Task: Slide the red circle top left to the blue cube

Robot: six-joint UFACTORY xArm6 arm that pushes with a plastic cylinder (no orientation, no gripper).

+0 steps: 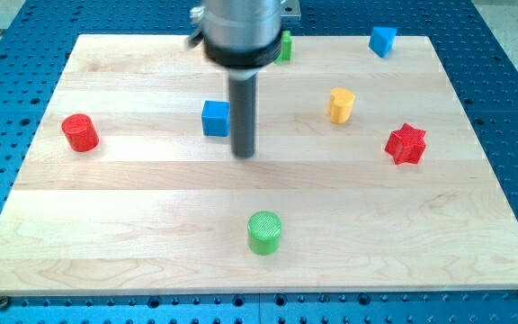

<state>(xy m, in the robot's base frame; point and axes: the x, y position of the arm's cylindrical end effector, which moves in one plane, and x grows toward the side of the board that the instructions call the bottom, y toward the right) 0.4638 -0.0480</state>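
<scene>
Red circle (80, 132) near the left edge of the surface (151, 225), about halfway down, standing alone. Blue cube (215, 119) well apart from it, toward the middle, a bit nearer the top edge. My tip (245, 153) just beside the blue cube, on the side facing the right edge and a little lower. No jaws on this arm, only a straight rod, so nothing to spread or pinch.

Another blue block (383, 40) near the top right corner. Yellow block (341, 105) and red star (406, 144) over toward the right edge. Green circle (264, 233) near the bottom edge, in the middle. Something green (284, 45) at the top edge, half hidden behind the arm.

Push not started yet, by the look of it: red circle far from the tip. Next move probably calls for going around to the far left side of the red circle, then sliding it toward the blue cube and stopping up and to the left of it. Best not to bump the blue cube on the way.
</scene>
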